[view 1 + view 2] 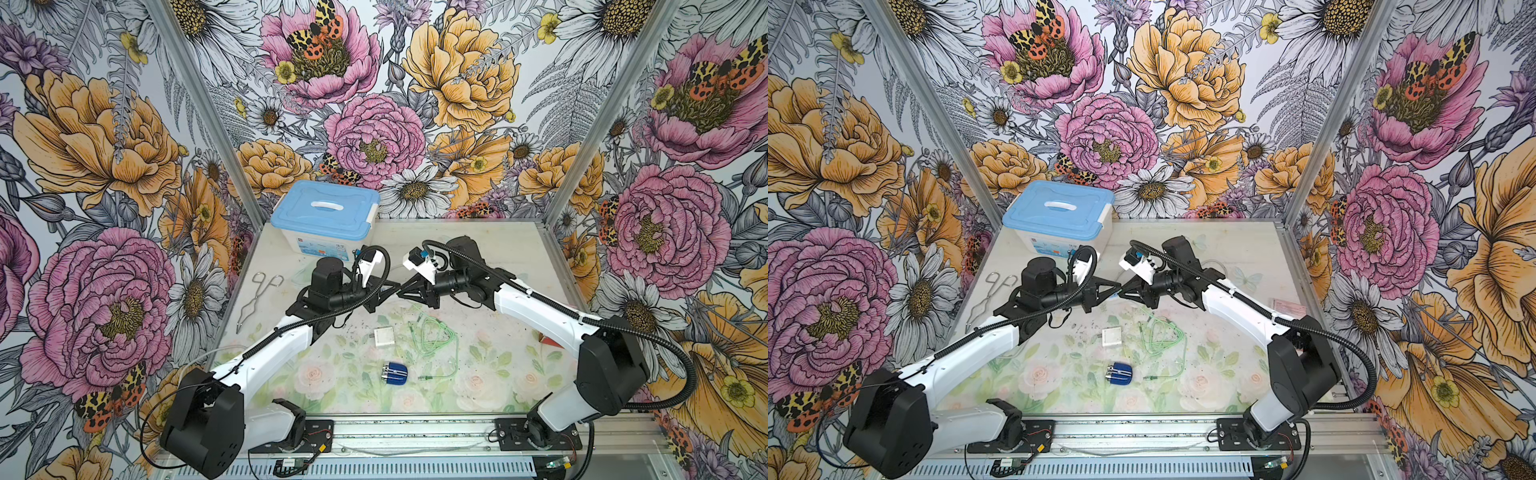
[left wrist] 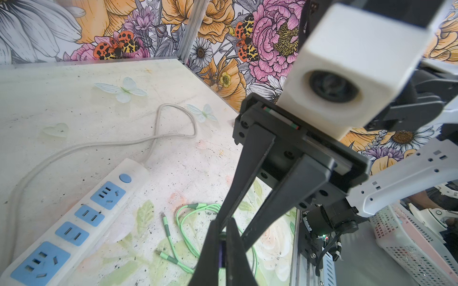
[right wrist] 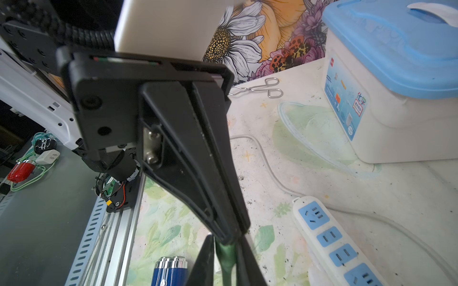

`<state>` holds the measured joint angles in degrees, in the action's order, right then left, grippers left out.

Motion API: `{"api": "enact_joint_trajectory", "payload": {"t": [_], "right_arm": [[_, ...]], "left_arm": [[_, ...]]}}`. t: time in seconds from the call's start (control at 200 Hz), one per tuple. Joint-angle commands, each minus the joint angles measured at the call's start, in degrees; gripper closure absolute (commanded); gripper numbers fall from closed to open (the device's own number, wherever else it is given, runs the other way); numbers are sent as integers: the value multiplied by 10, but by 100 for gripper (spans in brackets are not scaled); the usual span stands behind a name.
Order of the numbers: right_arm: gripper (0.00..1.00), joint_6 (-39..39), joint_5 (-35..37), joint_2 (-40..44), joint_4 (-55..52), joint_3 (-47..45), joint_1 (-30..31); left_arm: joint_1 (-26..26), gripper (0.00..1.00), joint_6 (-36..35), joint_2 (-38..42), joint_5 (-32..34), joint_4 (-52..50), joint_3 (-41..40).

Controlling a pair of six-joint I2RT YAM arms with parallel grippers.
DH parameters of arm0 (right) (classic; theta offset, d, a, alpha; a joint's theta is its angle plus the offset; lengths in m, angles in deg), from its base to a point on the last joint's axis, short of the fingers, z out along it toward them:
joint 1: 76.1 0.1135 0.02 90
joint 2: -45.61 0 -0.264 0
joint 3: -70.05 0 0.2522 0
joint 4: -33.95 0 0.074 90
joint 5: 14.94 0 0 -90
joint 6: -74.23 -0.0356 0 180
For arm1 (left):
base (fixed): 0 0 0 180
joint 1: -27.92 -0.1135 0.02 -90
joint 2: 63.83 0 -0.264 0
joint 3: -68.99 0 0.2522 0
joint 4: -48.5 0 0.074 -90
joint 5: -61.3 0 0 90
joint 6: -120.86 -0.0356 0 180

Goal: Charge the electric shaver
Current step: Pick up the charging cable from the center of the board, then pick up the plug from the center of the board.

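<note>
The electric shaver [image 1: 395, 372], dark blue with a silver head, lies on the floral mat near the front, with neither gripper touching it; the right wrist view shows it too [image 3: 171, 272]. Above the mat's middle, my left gripper [image 1: 393, 286] and right gripper [image 1: 400, 287] meet tip to tip. In the right wrist view my right gripper [image 3: 226, 257] is closing on a dark green cable plug. My left gripper [image 2: 224, 247] is shut, its tips touching that plug. The rest of the green cable [image 1: 432, 336] lies coiled below them.
A white square adapter [image 1: 383, 336] lies left of the cable coil. A white power strip [image 2: 74, 222] with blue sockets lies under the arms. A blue-lidded box [image 1: 326, 220] stands at the back left, with metal tongs [image 1: 257, 299] to the left.
</note>
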<state>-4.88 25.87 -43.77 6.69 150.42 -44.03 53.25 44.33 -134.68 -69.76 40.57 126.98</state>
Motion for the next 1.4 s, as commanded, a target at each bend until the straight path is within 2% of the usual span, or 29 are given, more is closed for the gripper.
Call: {"api": "enact_joint_trajectory", "payload": {"t": [0.0,0.215,0.25,0.525,0.651,0.776,0.891,0.936,0.966,0.991,1.041,1.121,1.216,1.301,1.391], "right_arm": [[86,1,-5,-5,8,23,4],[96,-4,-5,-5,8,24,4],[100,-7,0,-4,8,25,4],[100,-14,14,-1,9,23,3],[100,-14,17,5,10,18,3],[100,-18,33,9,9,9,2],[100,-27,78,27,9,-24,-5],[100,-31,98,38,9,-42,-9],[100,-34,110,43,9,-54,-12],[100,-37,117,50,10,-66,-15],[100,-43,134,59,10,-86,-20],[100,-53,176,69,9,-115,-24],[100,-67,213,81,11,-142,-29],[100,-82,221,100,24,-164,-31],[100,-104,225,117,61,-196,-32]], "left_arm": [[-4,100,-5,0,-11,12,10],[-5,100,-4,0,-8,18,11],[-5,97,-4,-1,-8,18,10],[-13,67,2,8,10,23,-1],[-21,64,0,25,24,16,-5],[-34,51,-16,50,69,-37,3],[-44,42,-71,82,126,-165,42],[-44,35,-104,89,129,-227,64],[-44,28,-131,91,120,-273,82],[-42,11,-158,92,115,-314,95],[-34,5,-213,90,146,-391,118],[-19,3,-280,79,216,-470,131],[44,1,-311,75,297,-463,100],[75,1,-342,51,308,-473,72],[115,1,-376,20,368,-473,59]]}}
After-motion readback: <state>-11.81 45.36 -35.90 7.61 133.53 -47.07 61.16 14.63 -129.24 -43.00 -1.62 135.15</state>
